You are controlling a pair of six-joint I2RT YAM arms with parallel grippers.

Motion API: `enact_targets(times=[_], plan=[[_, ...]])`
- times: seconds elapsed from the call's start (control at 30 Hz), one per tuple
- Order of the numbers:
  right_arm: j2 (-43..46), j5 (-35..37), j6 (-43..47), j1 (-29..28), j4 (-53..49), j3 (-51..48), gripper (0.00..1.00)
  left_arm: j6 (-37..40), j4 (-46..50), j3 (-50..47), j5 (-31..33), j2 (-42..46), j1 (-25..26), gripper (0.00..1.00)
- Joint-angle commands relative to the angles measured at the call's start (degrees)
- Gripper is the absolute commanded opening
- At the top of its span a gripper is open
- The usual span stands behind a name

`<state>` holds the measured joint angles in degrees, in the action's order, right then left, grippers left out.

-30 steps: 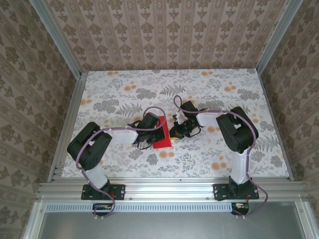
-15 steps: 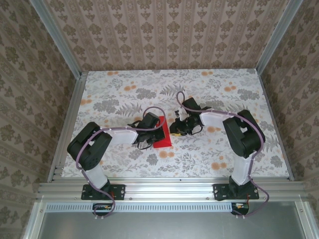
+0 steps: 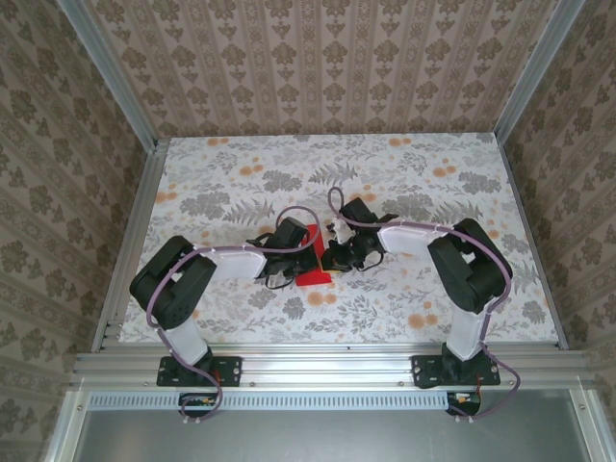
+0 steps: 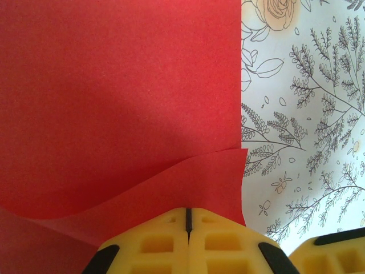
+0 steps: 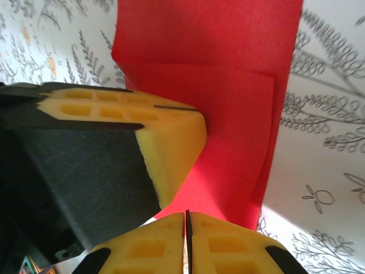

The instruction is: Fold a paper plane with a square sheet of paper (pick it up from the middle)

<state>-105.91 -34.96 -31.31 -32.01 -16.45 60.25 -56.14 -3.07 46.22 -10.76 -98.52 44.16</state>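
The bright red square sheet of paper (image 3: 314, 278) lies near the middle of the table (image 3: 433, 173), on a floral-printed surface, between the 2 arms' tips. From above, much of it is covered by the left gripper (image 3: 296, 255), which reaches in from the left. The right gripper (image 3: 333, 254) meets the sheet's right edge from the other side.

In the left wrist view the left gripper (image 4: 187, 225) has its 2 yellow fingers pressed together, with only a thin dark seam between them. The tips sit at a raised, curling layer of the red paper (image 4: 120, 85), which is folded over the flat layer beneath. Whether paper is nipped in the seam cannot be told. A yellow finger (image 4: 336, 251) of the other arm shows at the lower right corner.

In the right wrist view the right gripper (image 5: 187, 231) is likewise closed finger to finger, at the near edge of the sheet (image 5: 228, 114). A pinch on the paper cannot be confirmed. The left arm's yellow fingers (image 5: 165, 137) press on the sheet from the left, just beside the right tips.
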Motion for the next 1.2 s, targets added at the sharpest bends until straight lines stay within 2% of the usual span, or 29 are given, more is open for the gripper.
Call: enact_targets(times=[0.0,0.47,0.77,0.93,1.17], plan=[[-2.01,-1.34,-1.17,-0.33,-0.13,0.73,0.11,-1.29,2.81,-1.48,1.95,-1.46,-0.04,0.05],[-3.75,2.18,2.03,-0.24,-5.05,-0.11,0.10,-2.13,2.90,-1.88,3.19,-1.04,-0.06,0.05],[0.57,7.16,3.25,0.02,-7.58,0.05,0.10,-2.78,2.91,-2.23,3.64,-1.36,-0.13,0.05],[3.15,6.60,3.20,-0.72,-6.93,-0.31,0.10,-2.66,2.95,-2.18,3.53,-1.33,-0.13,0.05],[0.42,3.59,2.75,-1.54,-5.79,-0.55,0.11,-2.78,2.72,-2.23,3.47,-1.41,-0.17,0.05]])
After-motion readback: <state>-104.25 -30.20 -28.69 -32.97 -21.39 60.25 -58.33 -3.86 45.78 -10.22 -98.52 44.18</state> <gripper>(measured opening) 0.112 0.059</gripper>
